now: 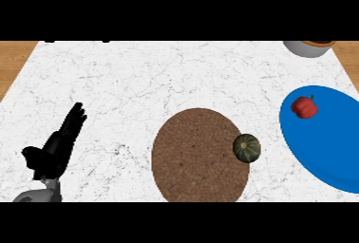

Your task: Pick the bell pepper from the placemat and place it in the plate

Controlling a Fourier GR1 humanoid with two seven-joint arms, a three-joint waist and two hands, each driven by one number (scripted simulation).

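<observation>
A dark green squash (247, 148) with pale stripes lies on the white marble counter (140, 80). At the far right edge of the counter stands a grey bowl (306, 48) with a brown inside, only partly in view. Wooden floor (14, 61) shows beyond the counter's sides.

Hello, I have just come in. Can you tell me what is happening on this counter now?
Nothing is being held at this moment. The red bell pepper already lies on the blue round plate at the right. A dark green squash sits at the right edge of the brown round placemat. The robot's left hand rests open at the left, fingers straight. The right hand is not in view.
</observation>
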